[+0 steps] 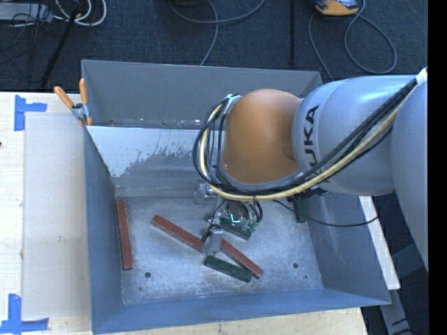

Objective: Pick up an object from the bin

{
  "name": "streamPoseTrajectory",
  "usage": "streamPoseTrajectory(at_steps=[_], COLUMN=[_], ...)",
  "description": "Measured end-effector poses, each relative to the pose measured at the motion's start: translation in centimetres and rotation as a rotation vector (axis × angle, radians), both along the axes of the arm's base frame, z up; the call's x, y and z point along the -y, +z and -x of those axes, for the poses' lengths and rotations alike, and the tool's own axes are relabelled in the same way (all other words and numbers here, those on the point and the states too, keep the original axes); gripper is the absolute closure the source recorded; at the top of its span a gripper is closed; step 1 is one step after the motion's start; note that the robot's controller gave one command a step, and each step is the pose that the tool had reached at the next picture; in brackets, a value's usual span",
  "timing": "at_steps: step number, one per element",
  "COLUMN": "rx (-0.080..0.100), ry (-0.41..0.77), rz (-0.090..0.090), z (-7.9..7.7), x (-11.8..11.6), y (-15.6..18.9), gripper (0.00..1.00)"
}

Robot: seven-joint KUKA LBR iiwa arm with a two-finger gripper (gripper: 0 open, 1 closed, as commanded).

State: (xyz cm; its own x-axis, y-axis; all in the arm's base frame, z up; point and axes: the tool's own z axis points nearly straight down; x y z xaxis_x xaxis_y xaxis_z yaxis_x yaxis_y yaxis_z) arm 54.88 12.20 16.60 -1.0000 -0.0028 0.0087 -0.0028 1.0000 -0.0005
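Contents of the grey metal bin [98, 187], by kind:

- reddish-brown flat stick [124, 232], lying alone at 9 o'clock: one.
- slanted reddish-brown run [178, 232], from the centre toward 5 o'clock: one long stick or two short ones. The gripper [213, 241] covers its middle, so I cannot tell which.
- Reddish-brown total: two or three.
- dark green stick [227, 269], at 5 o'clock, just beside the run's lower end: one.

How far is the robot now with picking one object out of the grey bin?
Done: the hand is down inside the grey metal bin, at the middle of the long reddish-brown flat stick lying diagonally. Under way: nothing looks lifted; that stick, the dark green stick beside it and the shorter reddish-brown stick at the left all lie on the floor. Left: grip and lift.
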Motion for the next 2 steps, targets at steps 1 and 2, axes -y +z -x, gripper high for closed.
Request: streamPoseTrajectory(at_steps=[1,2], rx=[-0.001,0.005], ry=[-0.195,-0.198], rz=[0.002,0.0], z=[2.8,2.59], x=[1.19,1.15], y=[-9.28,-9.0], gripper=[0.0,1.0])
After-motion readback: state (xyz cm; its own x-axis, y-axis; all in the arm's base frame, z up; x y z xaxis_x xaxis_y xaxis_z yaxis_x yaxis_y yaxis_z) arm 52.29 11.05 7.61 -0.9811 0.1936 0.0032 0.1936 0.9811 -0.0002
